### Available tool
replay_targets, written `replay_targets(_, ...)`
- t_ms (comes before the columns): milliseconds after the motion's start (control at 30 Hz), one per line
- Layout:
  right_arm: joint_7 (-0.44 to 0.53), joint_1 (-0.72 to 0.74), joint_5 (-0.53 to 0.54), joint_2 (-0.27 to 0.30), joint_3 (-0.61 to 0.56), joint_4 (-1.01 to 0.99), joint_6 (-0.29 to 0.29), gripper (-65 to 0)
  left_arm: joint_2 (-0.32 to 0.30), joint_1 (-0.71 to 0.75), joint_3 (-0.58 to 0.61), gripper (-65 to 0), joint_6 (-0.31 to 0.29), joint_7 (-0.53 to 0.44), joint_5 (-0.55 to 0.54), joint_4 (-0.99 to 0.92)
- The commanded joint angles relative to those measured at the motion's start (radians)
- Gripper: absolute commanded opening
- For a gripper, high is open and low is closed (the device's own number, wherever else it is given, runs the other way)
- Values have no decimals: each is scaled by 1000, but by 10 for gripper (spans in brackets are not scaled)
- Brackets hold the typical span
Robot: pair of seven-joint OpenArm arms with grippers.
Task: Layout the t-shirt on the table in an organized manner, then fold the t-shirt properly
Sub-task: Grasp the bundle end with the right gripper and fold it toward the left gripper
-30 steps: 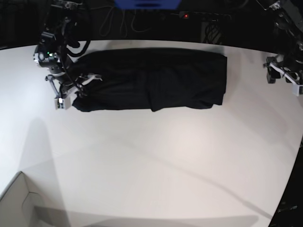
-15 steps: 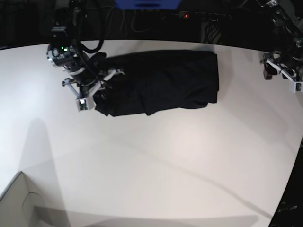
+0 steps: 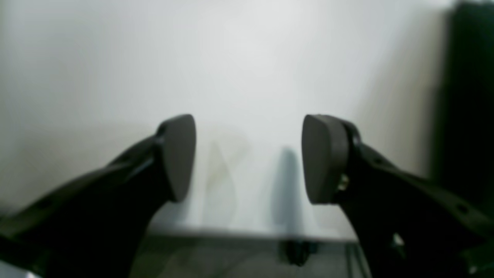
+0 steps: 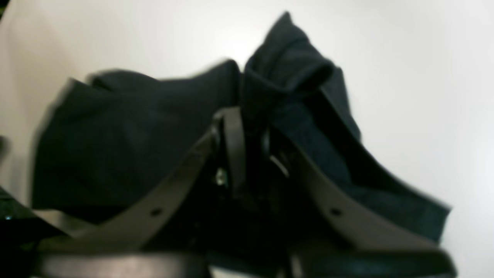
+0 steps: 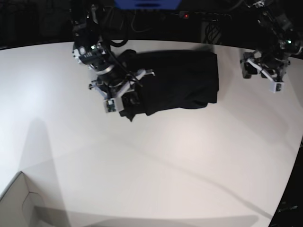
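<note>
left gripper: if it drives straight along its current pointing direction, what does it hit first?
Most likely bare table. The left gripper is open and only white tabletop lies between and beyond its fingers; depth is hard to judge.

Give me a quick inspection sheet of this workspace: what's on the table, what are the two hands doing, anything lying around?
Surface: white table, smooth, curved far edge.
Job's things: black t-shirt, bunched lengthwise near the far edge, one end lifted.
Clutter: pale cardboard box corner at the near edge.
Hands: right hand shut on the t-shirt's end; left hand open, empty, over bare table beside the shirt.
Cables: loops on the right arm; more behind the table.
Surroundings: dark background, blue object, small red light.
</note>
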Motion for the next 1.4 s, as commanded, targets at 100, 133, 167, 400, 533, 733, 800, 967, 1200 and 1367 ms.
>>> replay_targets(100, 41, 31, 12, 2, -89, 40, -33, -650, -15, -28, 66, -234, 1, -19, -14, 10)
replay_targets(133, 43, 33, 11, 2, -105, 43, -33, -650, -15, -33, 78, -234, 1, -19, -14, 8)
replay_targets(167, 43, 42, 11, 2, -117, 46, -33, -650, -15, -36, 87, -234, 1, -19, -14, 2)
replay_targets(400, 46, 71, 11, 2, -151, 98, -33, -650, -17, -42, 101, -233, 1, -19, -14, -52)
replay_targets(533, 46, 100, 11, -3, -217, 108, -33, -650, -15, -42, 101, -233, 1, -19, -14, -50)
replay_targets(733, 44, 143, -1, -25, -346, 102, -33, -650, -20, -42, 130, -233, 1, -17, -14, -44)
replay_targets(800, 44, 149, -50, -31, -385, 94, -33, -650, -22, -40, 158, -233, 1, -17, -14, -43)
replay_targets(967, 46, 171, -136, -69, -485, 3, -33, -650, -15, -39, 165, -233, 1, -17, -14, -41)
replay_targets(1200, 46, 252, -136, -97, -596, -136, -33, -650, -23, -31, 162, -233, 1, -17, -14, -41)
replay_targets(1367, 48, 293, -135, -127, -605, -216, -30, -650, -20, -31, 162, -233, 1, -17, -14, -39)
